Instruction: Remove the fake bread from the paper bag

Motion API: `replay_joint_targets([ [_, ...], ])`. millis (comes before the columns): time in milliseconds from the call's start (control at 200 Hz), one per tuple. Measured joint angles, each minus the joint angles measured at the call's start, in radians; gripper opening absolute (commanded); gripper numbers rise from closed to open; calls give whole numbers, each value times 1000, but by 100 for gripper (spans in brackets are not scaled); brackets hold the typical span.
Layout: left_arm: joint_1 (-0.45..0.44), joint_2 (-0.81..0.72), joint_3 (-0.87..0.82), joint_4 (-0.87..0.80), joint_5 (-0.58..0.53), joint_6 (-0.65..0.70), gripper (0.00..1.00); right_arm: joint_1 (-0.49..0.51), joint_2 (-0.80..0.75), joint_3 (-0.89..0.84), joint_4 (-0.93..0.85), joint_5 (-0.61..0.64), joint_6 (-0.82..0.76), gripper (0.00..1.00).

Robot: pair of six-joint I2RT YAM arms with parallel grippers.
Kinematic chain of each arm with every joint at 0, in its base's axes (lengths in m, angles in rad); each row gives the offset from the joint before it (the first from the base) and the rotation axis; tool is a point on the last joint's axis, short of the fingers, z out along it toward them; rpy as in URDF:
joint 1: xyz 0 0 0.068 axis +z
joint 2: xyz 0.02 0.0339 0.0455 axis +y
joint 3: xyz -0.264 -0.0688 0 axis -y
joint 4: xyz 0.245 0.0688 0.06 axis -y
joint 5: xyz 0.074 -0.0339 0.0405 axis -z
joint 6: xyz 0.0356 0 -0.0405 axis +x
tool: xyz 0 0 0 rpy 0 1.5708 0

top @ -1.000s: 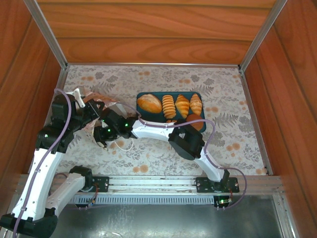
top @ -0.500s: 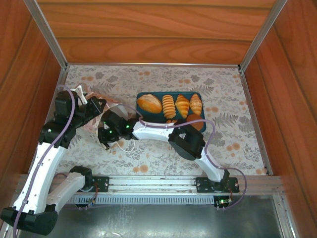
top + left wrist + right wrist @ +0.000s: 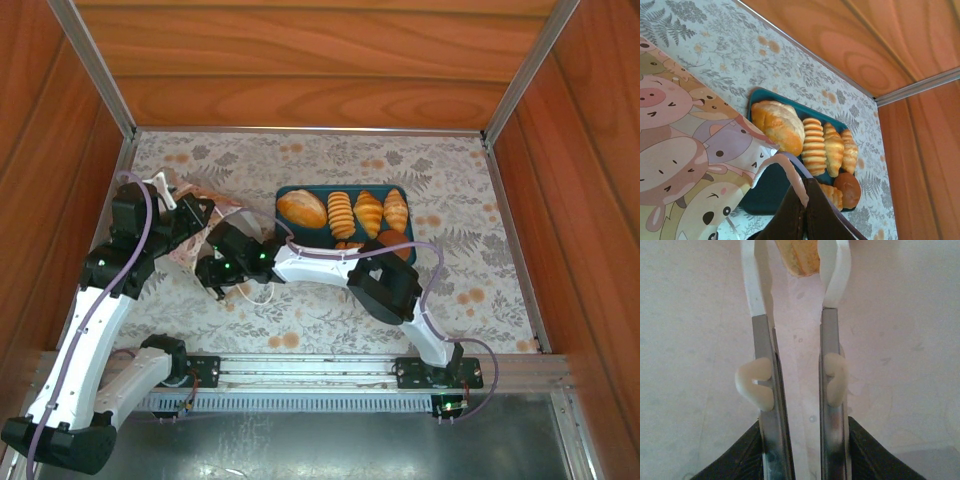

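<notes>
— Right hand [image 3: 796, 260] sits inside the paper bag [image 3: 685, 165], fingers around a fake bread piece [image 3: 799, 255], contact unclear. Left hand [image 3: 804, 200] is clenched on the bag's handle.
— Looks light, stiff, slick: pinch its middle.

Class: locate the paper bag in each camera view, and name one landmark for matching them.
Top external: paper bag left of centre, between the two arms.
Left wrist: covers the left side, cartoon animals printed on it.
Right wrist: the pale surface behind the right hand, apparently its inside.
Landmark: teal tray, right of the bag in top and left-wrist views.
</notes>
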Motion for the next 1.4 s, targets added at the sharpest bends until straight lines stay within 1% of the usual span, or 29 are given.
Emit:
replay_joint_targets([
  [320,0,-19,-26,10,-14,3,0,0,-74,-49,-53,71,-14,39],
  [580,0,-28,-40,11,-19,18,0,0,-124,-101,-59,89,-21,40],
  [785,0,-63,-77,14,-16,26,0,1,-174,-220,-30,103,-24,40],
  [955,0,-124,-119,6,-48,26,0,2,-239,-319,-10,122,-27,40],
  [1185,0,-95,-119,6,-69,26,0,15,-306,-364,11,134,-46,40],
  [1264,0,-81,-119,5,-70,25,0,25,-324,-374,16,134,-49,41],
  [1324,0,-81,-119,5,-71,24,0,29,-335,-381,19,134,-50,45],
  [1399,0,-86,-119,5,-72,22,0,34,-339,-383,18,140,-58,47],
])
